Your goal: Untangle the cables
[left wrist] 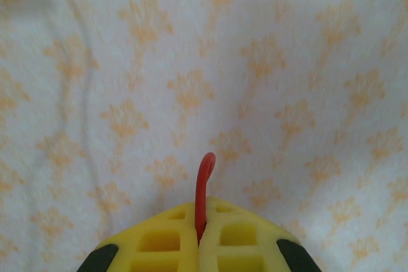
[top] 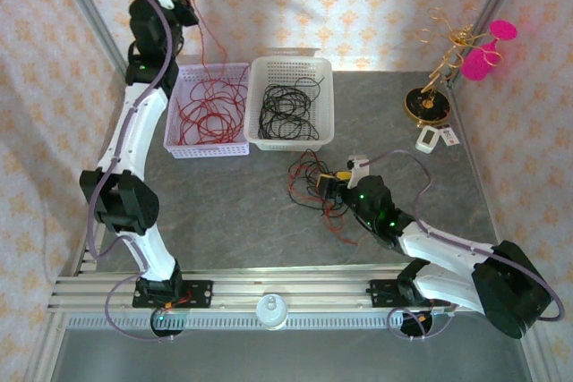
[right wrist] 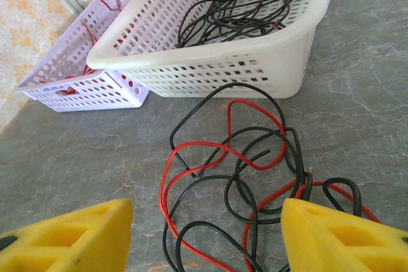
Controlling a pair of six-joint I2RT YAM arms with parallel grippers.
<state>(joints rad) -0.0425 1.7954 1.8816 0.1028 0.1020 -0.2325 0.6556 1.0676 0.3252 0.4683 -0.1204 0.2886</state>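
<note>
Your left gripper pinches a red cable, held high so it dangles into the lavender basket of reds, while your right gripper gapes wide over the red-and-black tangle on the table, apparently lining up another strand.

No text, label, brand, number or sign can be read on anything in these views.
</note>
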